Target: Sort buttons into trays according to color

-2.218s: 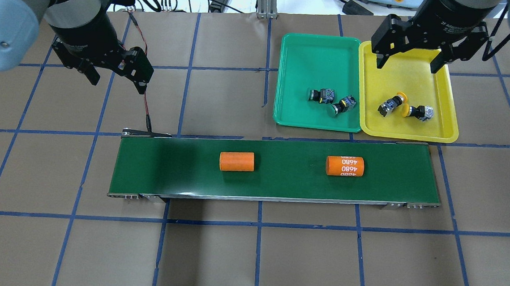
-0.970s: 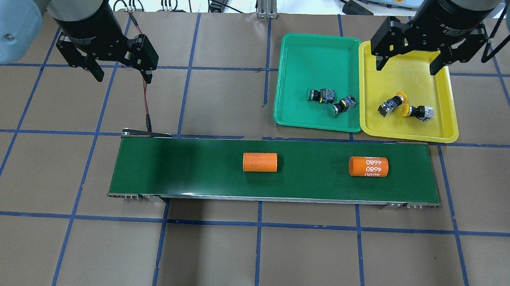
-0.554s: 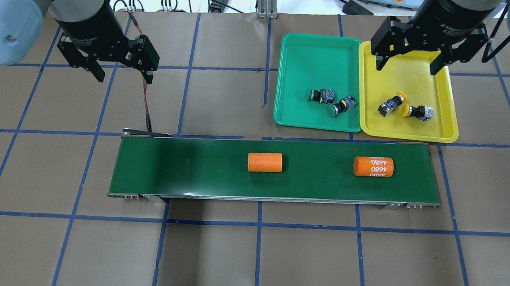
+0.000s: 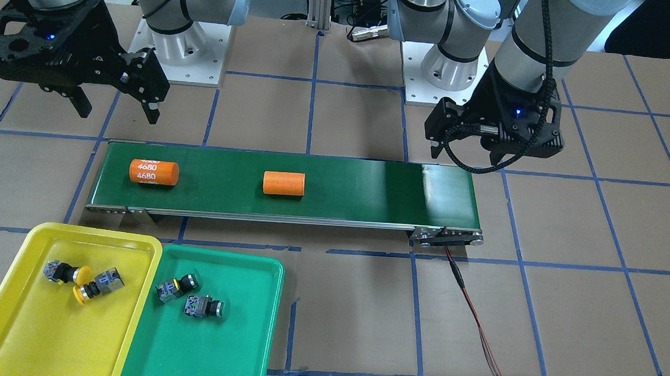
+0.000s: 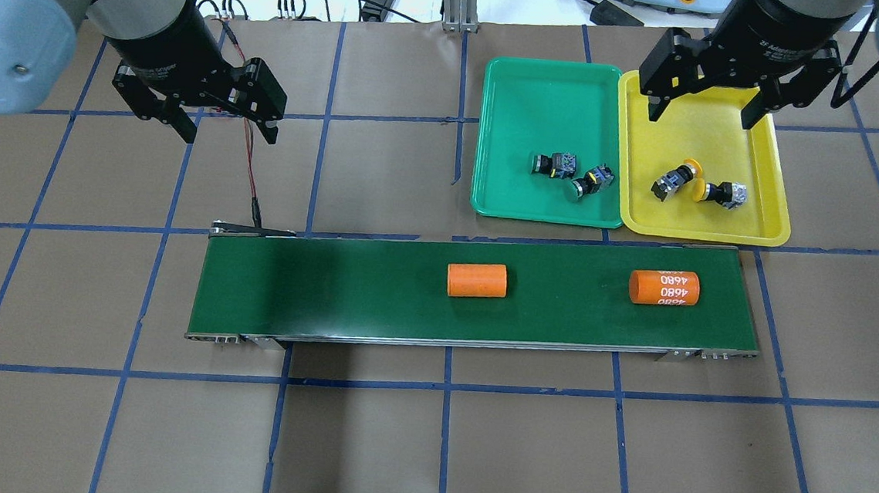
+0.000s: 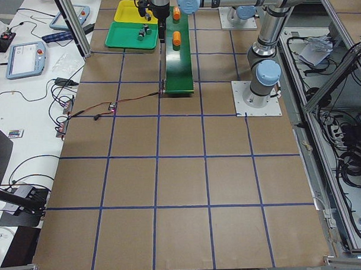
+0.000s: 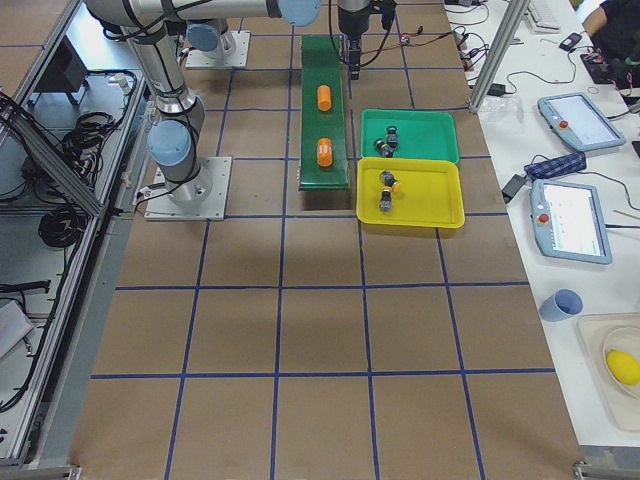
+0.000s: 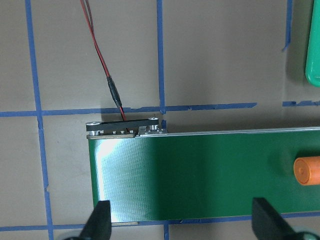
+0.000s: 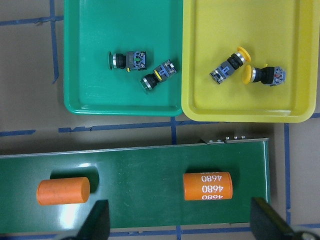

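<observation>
Two green-capped buttons [image 5: 553, 164] [image 5: 593, 181] lie on their sides in the green tray [image 5: 551, 92]. Two yellow-capped buttons [image 5: 676, 178] [image 5: 719, 193] lie in the yellow tray [image 5: 714, 134] beside it. The right wrist view shows all of them, with the green tray [image 9: 90, 30] and the yellow tray [image 9: 225, 20] side by side. My right gripper [image 5: 702, 114] is open and empty, high over the belt's right end. My left gripper [image 5: 227, 131] is open and empty high over the belt's left end.
A long dark-green conveyor belt [image 5: 328, 293] runs across the middle. On it lie a plain orange cylinder [image 5: 476, 281] and one marked 4680 [image 5: 664, 288] near the right end. A red-black wire [image 5: 248, 163] leads to the belt's left end.
Both orange cylinders have travelled right along the belt. My left gripper has moved right and slightly toward the trays' side. The right gripper has stayed put, and so have the buttons.
</observation>
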Robot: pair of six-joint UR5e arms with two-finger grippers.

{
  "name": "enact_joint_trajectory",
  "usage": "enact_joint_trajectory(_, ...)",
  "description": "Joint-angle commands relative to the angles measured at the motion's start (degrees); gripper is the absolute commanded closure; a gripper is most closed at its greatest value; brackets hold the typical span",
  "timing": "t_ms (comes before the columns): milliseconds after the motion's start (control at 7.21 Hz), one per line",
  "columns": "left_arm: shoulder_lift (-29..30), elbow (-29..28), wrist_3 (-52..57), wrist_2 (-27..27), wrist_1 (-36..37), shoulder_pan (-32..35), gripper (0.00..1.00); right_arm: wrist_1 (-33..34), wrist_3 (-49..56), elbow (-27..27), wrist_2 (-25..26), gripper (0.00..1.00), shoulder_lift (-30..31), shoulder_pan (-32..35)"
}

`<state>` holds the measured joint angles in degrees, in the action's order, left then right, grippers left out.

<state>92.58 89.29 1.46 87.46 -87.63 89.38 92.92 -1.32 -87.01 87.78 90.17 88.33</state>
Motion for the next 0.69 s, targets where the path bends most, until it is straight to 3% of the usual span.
enact_joint_trajectory(0, -0.03, -0.26, -0.49, 0.77, 0.00, 0.00, 0.00, -0.02, 0.00, 0.00, -0.06, 0.00, 0.00, 0.00)
enact_joint_trajectory(554, -0.38, -1.84, 0.29, 2.45, -1.40, -0.70, 0.00, -0.02, 0.00, 0.00, 0.11, 0.00, 0.18, 0.00)
